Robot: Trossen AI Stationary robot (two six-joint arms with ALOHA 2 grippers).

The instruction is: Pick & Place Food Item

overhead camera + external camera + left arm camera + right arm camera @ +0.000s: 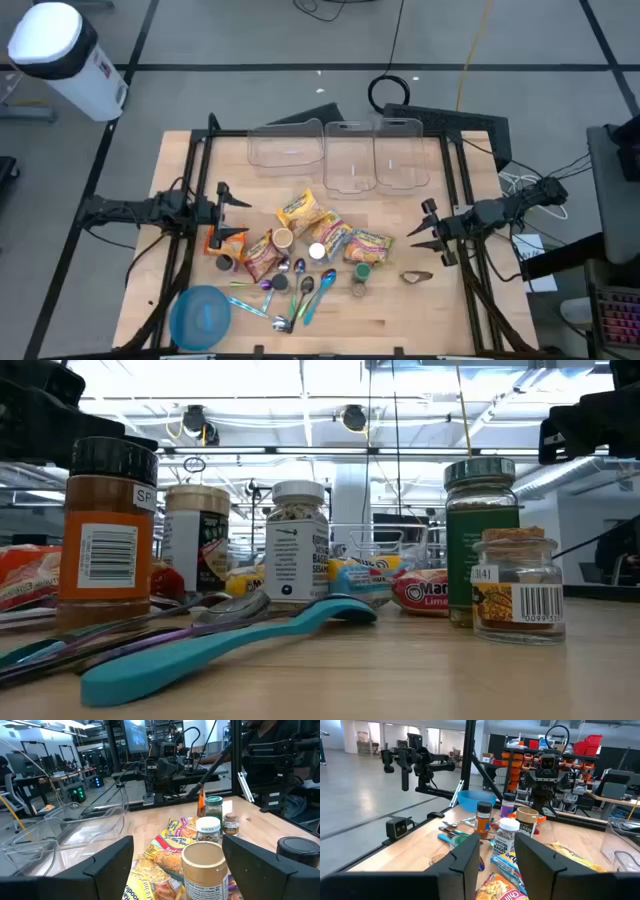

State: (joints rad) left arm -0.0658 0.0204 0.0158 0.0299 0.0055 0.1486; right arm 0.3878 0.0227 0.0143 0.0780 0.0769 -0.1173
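Several yellow and orange food packets (300, 210) (368, 245) lie flat on the middle of the wooden table (450, 320), among spice jars (283, 238). My left gripper (232, 197) is open and empty, hovering left of the packets. In the left wrist view its fingers (115, 862) stand wide apart before a tan-lidded jar (202, 865) and the packets (170, 845). My right gripper (425, 225) is open and empty, right of the packets. In the right wrist view (497, 842) it faces a white-lidded jar (506, 837) and a packet (502, 887).
Three clear plastic containers (350, 155) stand along the far side. A blue bowl (203, 315) sits at the near left, with coloured spoons (290, 295) beside it. A small brown item (415, 276) lies near the right gripper. A black frame (200, 150) borders the table.
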